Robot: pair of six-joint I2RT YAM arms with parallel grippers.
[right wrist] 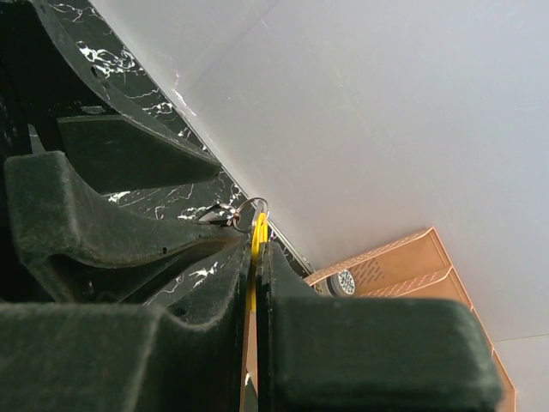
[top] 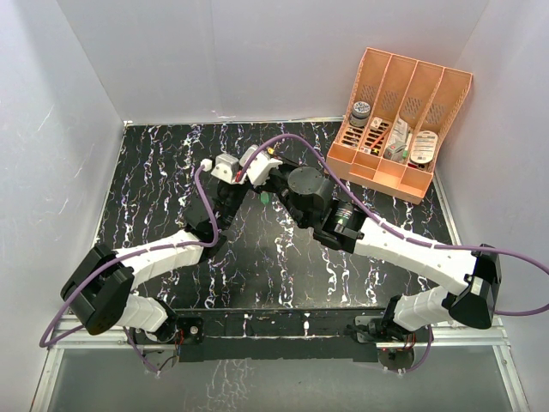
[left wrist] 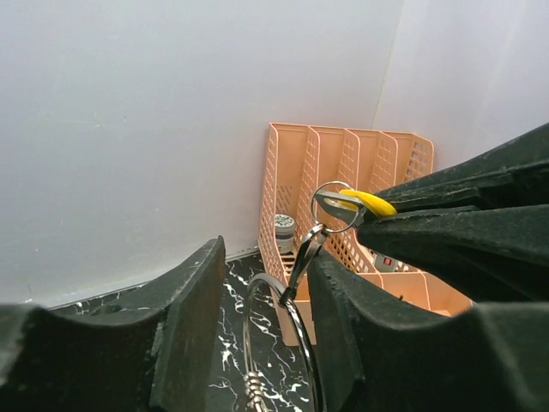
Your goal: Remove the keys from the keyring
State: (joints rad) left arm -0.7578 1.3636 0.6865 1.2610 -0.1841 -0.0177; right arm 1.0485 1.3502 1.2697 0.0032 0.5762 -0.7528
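The keyring (left wrist: 302, 339), a thin silver wire loop, stands between my left gripper's (left wrist: 268, 257) black fingers (left wrist: 184, 326), close to the right one. The jaws stand apart, with a gap to the wire on the left side. A dark clip (left wrist: 302, 262) and a small ring (left wrist: 336, 206) link the loop to a yellow key (left wrist: 369, 202). My right gripper (right wrist: 257, 249) is shut on that yellow key (right wrist: 259, 233), whose head pokes out past the fingertips. In the top view both grippers meet above the table's middle (top: 257, 178), with a speck of green (top: 268, 198) just below them.
An orange divided tray (top: 399, 129) with small items stands at the back right, against the white wall. The marbled black table (top: 154, 172) is walled in white on three sides. Purple cables (top: 202, 202) loop over both arms.
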